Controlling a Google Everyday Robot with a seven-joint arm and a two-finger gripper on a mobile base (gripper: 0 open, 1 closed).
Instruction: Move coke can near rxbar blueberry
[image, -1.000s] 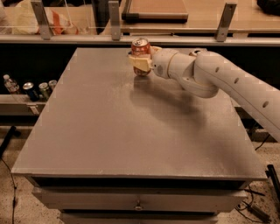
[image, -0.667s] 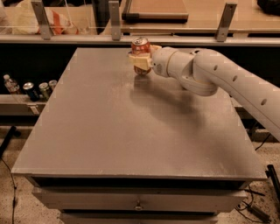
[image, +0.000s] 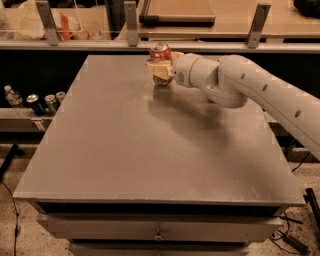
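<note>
The coke can (image: 160, 51), red-orange with a silver top, stands upright near the far edge of the grey table (image: 150, 155), about the middle of that edge. My gripper (image: 161, 71) reaches in from the right on its white arm (image: 235, 85). Its cream fingers (image: 159, 70) are opening around the can's lower half. I cannot tell whether the can rests on the table or hangs just above it. The rxbar blueberry is out of view.
A lower shelf at the left holds a small bottle (image: 12, 96) and several cans (image: 47, 102). Behind the table runs a counter with metal posts (image: 131, 22), a snack bag (image: 67, 27) and a wooden tray (image: 177, 10).
</note>
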